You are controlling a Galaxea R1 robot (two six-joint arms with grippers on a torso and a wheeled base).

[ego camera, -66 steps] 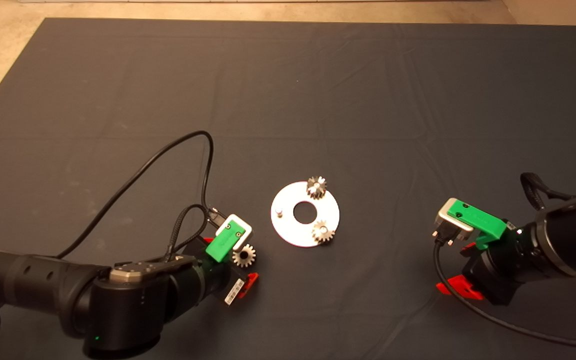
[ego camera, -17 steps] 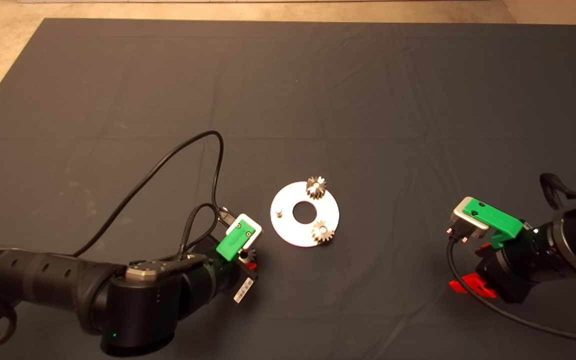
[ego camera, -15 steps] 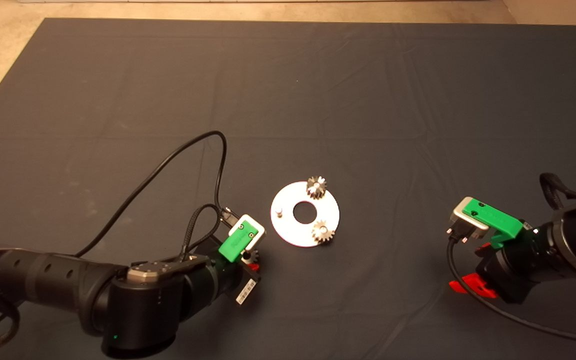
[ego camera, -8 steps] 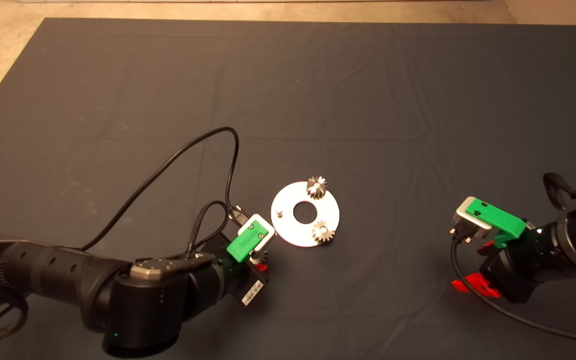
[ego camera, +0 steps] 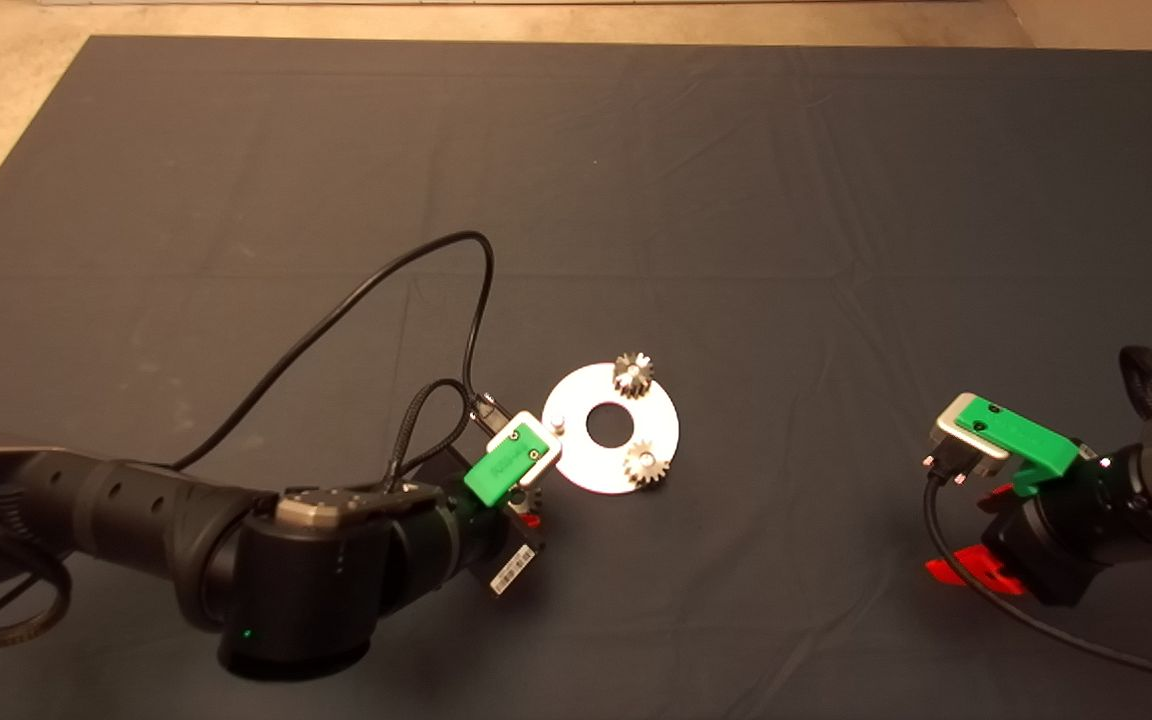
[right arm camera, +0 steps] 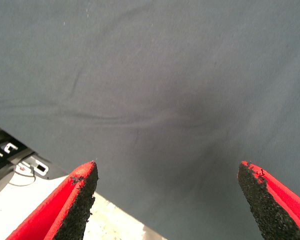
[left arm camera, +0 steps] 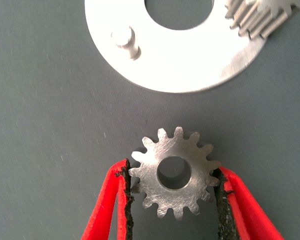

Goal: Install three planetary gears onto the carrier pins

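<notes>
Gripping the third gear [left arm camera: 174, 173] flat between its pads, the left hand [left arm camera: 173, 200] had carried it from the mat to just short of the disc [left arm camera: 190, 60], near the one bare pin [left arm camera: 126, 40]; two gears [ego camera: 633, 374] [ego camera: 645, 464] already sat on theirs. Only the wrist view showed that grip; overhead the gear was partly hidden. Far right, the right hand [right arm camera: 167, 200] idled, fingers wide apart and empty

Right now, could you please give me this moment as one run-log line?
left gripper: shut on third gear, beside disc | free pin: bare | gears seated: two | right gripper: open, idle
</notes>
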